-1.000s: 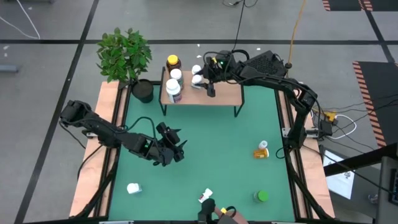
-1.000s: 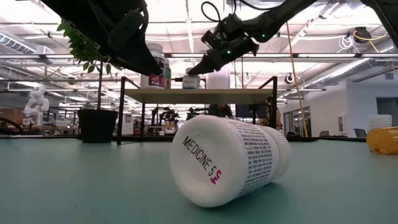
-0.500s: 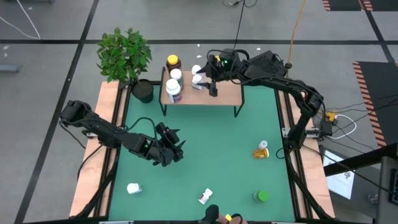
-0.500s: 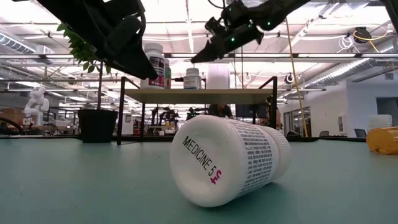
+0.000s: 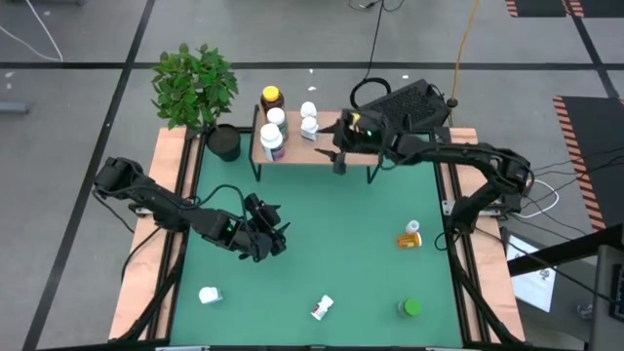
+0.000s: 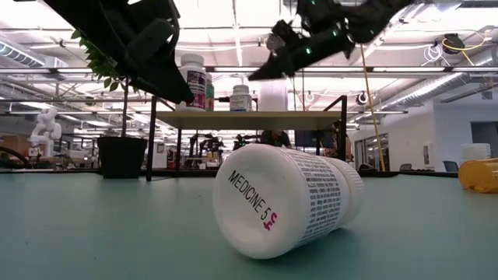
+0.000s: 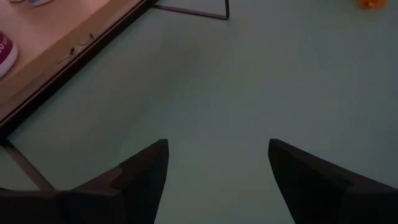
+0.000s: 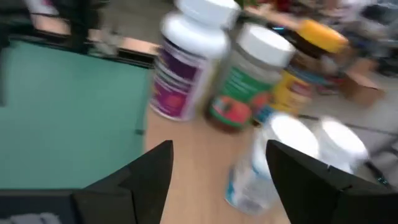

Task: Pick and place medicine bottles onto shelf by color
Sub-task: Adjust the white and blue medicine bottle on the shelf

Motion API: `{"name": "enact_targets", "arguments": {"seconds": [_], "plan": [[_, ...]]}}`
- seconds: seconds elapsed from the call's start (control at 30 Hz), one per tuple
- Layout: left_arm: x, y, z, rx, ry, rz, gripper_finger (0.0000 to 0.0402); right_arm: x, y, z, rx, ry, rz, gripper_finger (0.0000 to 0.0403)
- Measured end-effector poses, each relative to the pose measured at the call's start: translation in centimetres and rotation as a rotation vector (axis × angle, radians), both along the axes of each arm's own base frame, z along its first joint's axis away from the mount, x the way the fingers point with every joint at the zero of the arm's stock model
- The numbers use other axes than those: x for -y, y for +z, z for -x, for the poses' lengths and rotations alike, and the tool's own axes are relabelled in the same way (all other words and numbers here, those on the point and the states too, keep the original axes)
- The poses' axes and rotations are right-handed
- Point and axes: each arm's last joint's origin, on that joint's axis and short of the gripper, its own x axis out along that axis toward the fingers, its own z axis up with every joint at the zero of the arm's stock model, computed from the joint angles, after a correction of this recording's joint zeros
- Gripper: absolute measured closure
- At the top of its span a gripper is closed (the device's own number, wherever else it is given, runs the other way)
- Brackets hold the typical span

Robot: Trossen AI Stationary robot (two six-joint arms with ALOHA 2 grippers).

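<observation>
High view: right gripper (image 5: 339, 162) hovered over shelf (image 5: 353, 148) front edge, fingers apart, empty. Five bottles (image 5: 273, 143) stood on shelf's left half. Left gripper (image 5: 275, 239) hung over green table (image 5: 361, 253), fingers apart, empty. Five bottles lay on table, orange one (image 5: 409, 237) near right edge.

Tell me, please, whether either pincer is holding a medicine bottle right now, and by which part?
Nothing is held. The right pincer is open and empty above the shelf, apart from the white bottles. The left pincer is open over bare table.
</observation>
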Motion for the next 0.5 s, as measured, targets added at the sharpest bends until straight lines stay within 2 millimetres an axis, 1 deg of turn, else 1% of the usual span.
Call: {"name": "enact_targets", "arguments": {"seconds": [0.1, 0.2, 0.27, 0.5], "plan": [[-0.1, 0.0, 0.0, -0.004, -0.003, -0.006, 0.0126, -0.3, -2.0, 0.7, 0.037, -0.068, -0.029, 0.0179], [-0.3, 0.0, -0.1, -0.006, 0.005, -0.009, 0.0126, -0.3, -3.3, 1.1, 0.050, -0.130, -0.040, 0.0211], [-0.6, 0.0, -0.2, -0.008, 0.012, -0.011, 0.0126, -0.3, -3.9, 1.3, 0.028, -0.156, -0.054, 0.0232], [-1.4, 0.0, -0.4, -0.015, 0.030, -0.025, 0.0126, 0.0, -3.6, 1.3, 0.078, -0.158, -0.051, 0.0299]]}}
